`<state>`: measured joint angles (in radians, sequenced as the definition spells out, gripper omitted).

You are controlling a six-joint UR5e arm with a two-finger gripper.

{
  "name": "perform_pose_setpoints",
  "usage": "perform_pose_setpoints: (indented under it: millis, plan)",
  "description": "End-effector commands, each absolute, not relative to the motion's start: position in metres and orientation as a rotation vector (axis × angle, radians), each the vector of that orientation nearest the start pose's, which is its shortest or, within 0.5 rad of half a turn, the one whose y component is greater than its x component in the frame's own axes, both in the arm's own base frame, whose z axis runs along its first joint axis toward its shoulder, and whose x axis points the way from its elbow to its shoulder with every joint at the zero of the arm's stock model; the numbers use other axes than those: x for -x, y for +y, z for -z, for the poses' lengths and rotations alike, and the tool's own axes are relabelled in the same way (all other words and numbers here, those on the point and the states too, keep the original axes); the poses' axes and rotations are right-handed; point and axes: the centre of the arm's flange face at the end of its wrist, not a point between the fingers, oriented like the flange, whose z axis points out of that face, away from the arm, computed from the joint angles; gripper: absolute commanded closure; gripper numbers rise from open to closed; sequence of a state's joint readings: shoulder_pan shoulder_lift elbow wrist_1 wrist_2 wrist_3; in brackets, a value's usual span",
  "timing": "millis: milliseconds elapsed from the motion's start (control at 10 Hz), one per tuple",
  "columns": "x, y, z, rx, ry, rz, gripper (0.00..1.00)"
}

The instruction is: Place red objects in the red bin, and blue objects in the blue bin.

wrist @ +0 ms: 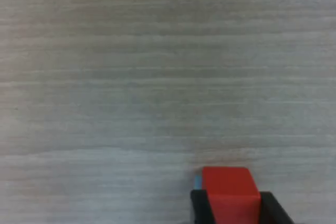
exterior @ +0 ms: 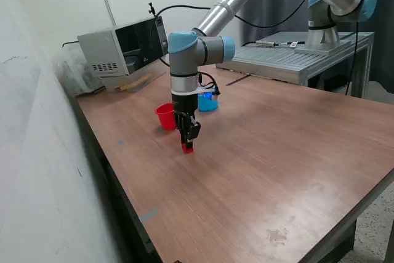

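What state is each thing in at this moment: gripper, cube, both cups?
Gripper: pointing down at the table, fingers on either side of the red cube.
Red cube: between the fingers, at table level; lifted or resting, cannot tell.
Red cup: upright, contents hidden.
Blue cup: behind the arm, partly hidden; contents cannot be seen.

Wood-grain counter (exterior: 277,152), white wall (exterior: 37,152) along the exterior view's left. Grey box unit (exterior: 120,50) at the back edge. Grey metal bench (exterior: 295,60) behind, dark curtain (exterior: 277,4) beyond.
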<state>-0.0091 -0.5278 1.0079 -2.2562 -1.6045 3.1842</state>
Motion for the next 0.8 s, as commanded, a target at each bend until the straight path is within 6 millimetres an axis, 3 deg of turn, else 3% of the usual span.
perform_pose_setpoints:
  millis: [0,100,500,600,700]
  plan:
    - [0.834,-0.122,-0.118,2.238,2.354,-0.278,1.0]
    - [0.832,-0.12,-0.125,2.232,2.344,-0.3,1.0]
    - [0.811,-0.119,-0.239,2.294,2.352,-0.431,1.0]
    - [0.809,-0.098,-0.246,2.267,2.37,-0.431,1.0]
    - [0.809,-0.058,-0.242,2.201,2.407,-0.412,1.0]
